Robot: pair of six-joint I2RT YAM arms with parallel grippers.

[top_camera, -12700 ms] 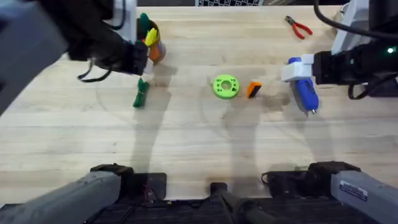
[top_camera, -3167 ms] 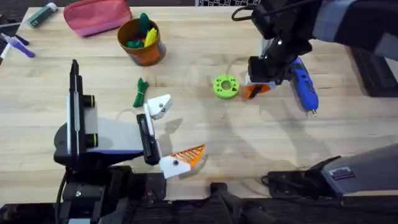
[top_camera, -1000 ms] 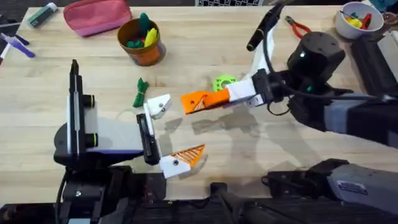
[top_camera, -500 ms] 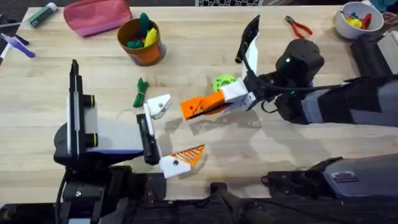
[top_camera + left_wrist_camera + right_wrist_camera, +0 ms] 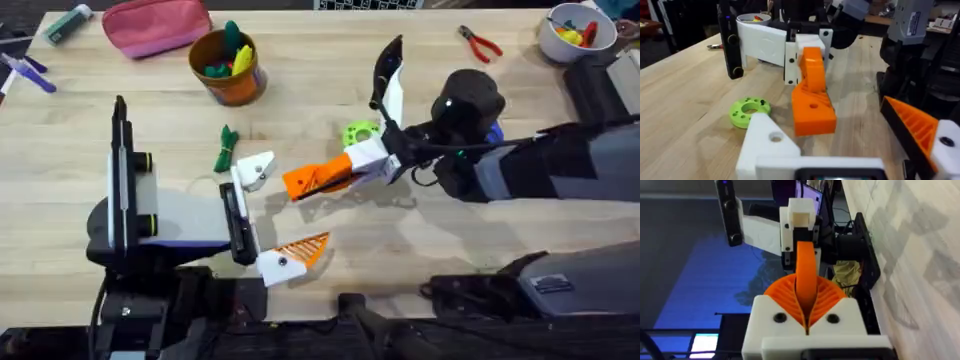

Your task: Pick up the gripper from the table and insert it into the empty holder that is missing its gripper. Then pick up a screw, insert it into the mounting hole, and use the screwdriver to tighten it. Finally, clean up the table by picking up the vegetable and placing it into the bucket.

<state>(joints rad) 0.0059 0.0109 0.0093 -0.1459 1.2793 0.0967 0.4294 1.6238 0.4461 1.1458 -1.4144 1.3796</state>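
My right gripper (image 5: 347,167) reaches across the table, shut on the loose orange gripper (image 5: 312,179), which sticks out toward the left arm. In the right wrist view the orange wedge (image 5: 806,272) lines up just short of the white holder (image 5: 802,216). My left gripper (image 5: 284,212) lies open near the table's front, with the bare white holder (image 5: 256,169) on one side and an orange-tipped finger (image 5: 300,250) on the other. The green vegetable (image 5: 227,150) lies left of the holder. The orange-brown bucket (image 5: 230,85) stands at the back left. The screwdriver is hidden under the right arm.
A green disc (image 5: 360,131) sits behind the held wedge. A pink pouch (image 5: 155,22) lies at the back left, red pliers (image 5: 480,42) and a white bowl (image 5: 568,32) at the back right. Pens (image 5: 28,70) lie at the left edge.
The right gripper lifted the orange wedge from beside the green disc and has carried it leftward, closer to the white holder. The left arm has moved toward the front and opened its gripper.
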